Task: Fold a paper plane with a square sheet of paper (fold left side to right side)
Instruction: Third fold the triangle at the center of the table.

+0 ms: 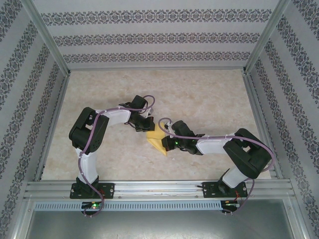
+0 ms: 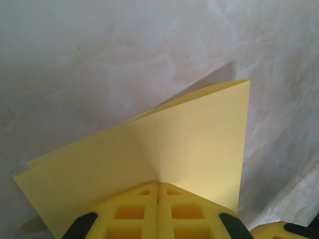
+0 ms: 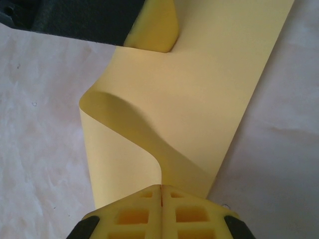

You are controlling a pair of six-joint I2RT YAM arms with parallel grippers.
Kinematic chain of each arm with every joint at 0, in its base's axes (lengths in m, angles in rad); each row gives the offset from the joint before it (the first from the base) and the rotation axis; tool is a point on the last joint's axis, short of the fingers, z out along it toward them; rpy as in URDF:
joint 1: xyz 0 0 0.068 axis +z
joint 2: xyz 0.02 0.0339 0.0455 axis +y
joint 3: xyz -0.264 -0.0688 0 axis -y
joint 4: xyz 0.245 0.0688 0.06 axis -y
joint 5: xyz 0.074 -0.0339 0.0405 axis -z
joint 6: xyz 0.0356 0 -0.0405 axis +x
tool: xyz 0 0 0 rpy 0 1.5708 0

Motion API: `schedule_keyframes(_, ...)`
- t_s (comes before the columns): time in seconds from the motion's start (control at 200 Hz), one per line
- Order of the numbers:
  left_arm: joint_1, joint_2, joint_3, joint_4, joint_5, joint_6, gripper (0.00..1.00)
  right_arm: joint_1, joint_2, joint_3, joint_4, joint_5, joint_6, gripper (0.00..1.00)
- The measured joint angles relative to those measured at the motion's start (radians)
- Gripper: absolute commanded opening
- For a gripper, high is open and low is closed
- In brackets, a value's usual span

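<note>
Midway between the two facing grippers sits the thin yellow square sheet of paper (image 1: 156, 140), doubled over, above the pale marbled table (image 1: 214, 99). The left gripper (image 2: 158, 193) is pressed together on one edge, and the sheet fans out ahead of its fingertips. The right gripper (image 3: 162, 191) pinches the opposite edge, with a loose bulge just ahead of it. The paper's long axis runs at a slant to the line between the grippers. Both arms bend at the elbow, forearms angled inward.

square sheet of paper (image 1: 156, 140): 1 | arms: 2, left arm (image 1: 89, 132) and right arm (image 1: 244, 152) | claws: 2, left claw (image 2: 158, 193) and right claw (image 3: 162, 193) | purple cables (image 1: 81, 163): 2 | surface (image 1: 209, 99): 1 | patterned enclosure walls (image 1: 159, 37): 3
</note>
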Motion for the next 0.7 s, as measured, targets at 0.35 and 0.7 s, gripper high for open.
schedule_keyframes(0.35, 0.0, 0.0, 0.0, 0.0, 0.0, 0.0, 0.05, 0.0, 0.007, 0.006, -0.011, 0.007, 0.0, 0.0)
schedule_keyframes(0.7, 0.0, 0.0, 0.0, 0.0, 0.0, 0.0, 0.05, 0.0, 0.013, 0.022, -0.02, 0.01, -0.004, 0.0)
